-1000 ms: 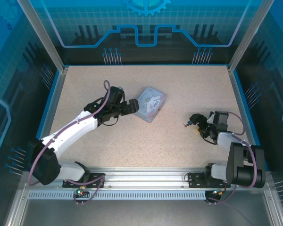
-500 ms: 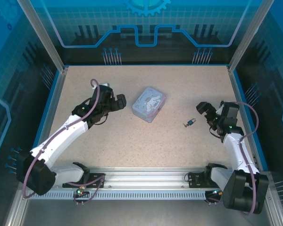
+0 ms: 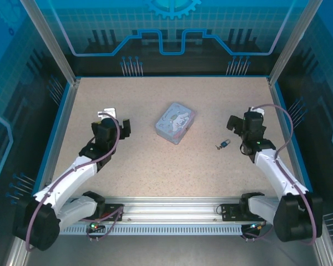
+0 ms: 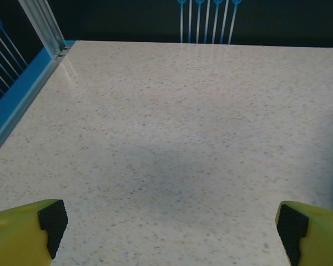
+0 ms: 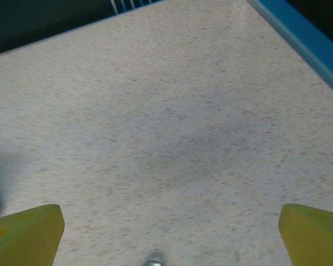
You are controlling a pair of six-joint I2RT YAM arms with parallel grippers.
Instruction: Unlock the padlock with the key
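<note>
The small blue metal padlock [image 3: 226, 143] lies on the speckled beige worktop [image 3: 155, 172], right of centre. It is between the pale blue-lilac rectangular cartoon tin [image 3: 176, 122] and the right arm. A thin dark metal key [image 3: 217, 147] shows as a sliver at the padlock's near-left end. It is touching the padlock or just beside it, and the top view is too small to tell whether it sits in the keyhole. Nothing holds either of them.

The right gripper [image 3: 243, 117] hangs above the worktop just to the right of the padlock and slightly farther back, apart from it and pointing toward the far wall. Its jaws stand wide apart and empty. In the right wrist view the right gripper [image 5: 169, 230] shows as yellow fingers [image 5: 28, 233] in the two lower corners, with bare worktop [image 5: 166, 111] between them. A small pale glint sits at the bottom edge, too little to identify.

The left gripper [image 3: 117, 118] is on the left side of the worktop, well apart from the tin and farther still from the padlock. It is spread wide and carries nothing. In the left wrist view the left gripper [image 4: 172, 227] has black-padded yellow fingers [image 4: 53, 219] at the lower corners, and only speckled worktop [image 4: 172, 111] lies between them.

The tin sits near the middle of the worktop, turned at an angle, with neither gripper touching it.
</note>
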